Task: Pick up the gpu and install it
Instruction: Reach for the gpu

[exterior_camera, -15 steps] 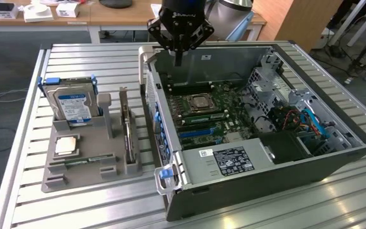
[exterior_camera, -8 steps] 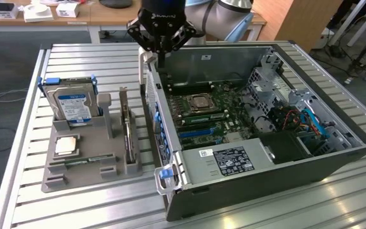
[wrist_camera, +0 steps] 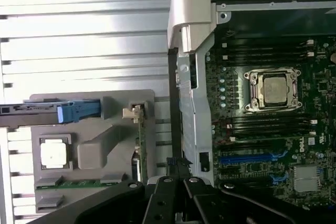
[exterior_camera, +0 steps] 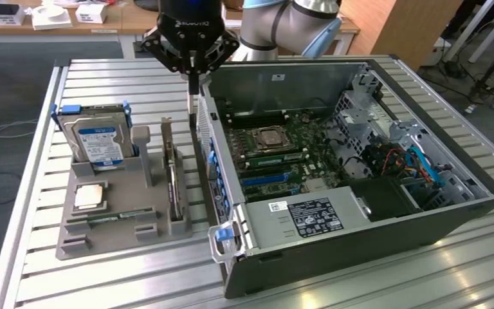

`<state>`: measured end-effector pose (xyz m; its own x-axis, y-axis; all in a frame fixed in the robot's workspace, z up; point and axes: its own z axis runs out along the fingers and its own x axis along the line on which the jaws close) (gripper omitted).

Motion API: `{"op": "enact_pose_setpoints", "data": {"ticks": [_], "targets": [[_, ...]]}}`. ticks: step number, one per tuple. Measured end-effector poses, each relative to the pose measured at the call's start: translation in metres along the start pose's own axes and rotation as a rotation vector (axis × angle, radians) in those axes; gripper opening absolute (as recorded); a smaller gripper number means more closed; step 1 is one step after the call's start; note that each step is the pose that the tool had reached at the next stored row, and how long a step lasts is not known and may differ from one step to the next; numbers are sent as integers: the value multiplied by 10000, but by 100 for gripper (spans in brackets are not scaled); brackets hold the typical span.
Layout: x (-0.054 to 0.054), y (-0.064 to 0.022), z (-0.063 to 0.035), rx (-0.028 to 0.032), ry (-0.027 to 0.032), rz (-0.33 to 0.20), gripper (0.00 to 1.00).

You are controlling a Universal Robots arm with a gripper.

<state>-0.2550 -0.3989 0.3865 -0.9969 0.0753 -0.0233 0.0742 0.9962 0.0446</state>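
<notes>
- GPU [exterior_camera: 172,174] stands on edge in the grey holder [exterior_camera: 101,239] on the bench [exterior_camera: 101,280], ungripped, at 9 o'clock of the open computer case [exterior_camera: 341,248].
- Fingers [exterior_camera: 192,87] are pressed together and hold nothing. They hover at 1 o'clock of the GPU, beside the case wall.
- Risk: descending like this, they could strike that wall or knock the GPU askew.

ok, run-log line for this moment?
thin dark gpu card with silvery bracket: on edge in grey plastic tray, ungrasped | open grey metal computer case: gpu not installed | claw: shut, above tray-case gap
</notes>
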Motion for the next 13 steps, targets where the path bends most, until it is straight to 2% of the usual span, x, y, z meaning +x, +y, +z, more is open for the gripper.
{"op": "enact_pose_setpoints", "data": {"ticks": [5, 13], "targets": [[196, -15, 5, 10, -1, 0, 11], [324, -29, 1, 34, -3, -1, 11]]}}
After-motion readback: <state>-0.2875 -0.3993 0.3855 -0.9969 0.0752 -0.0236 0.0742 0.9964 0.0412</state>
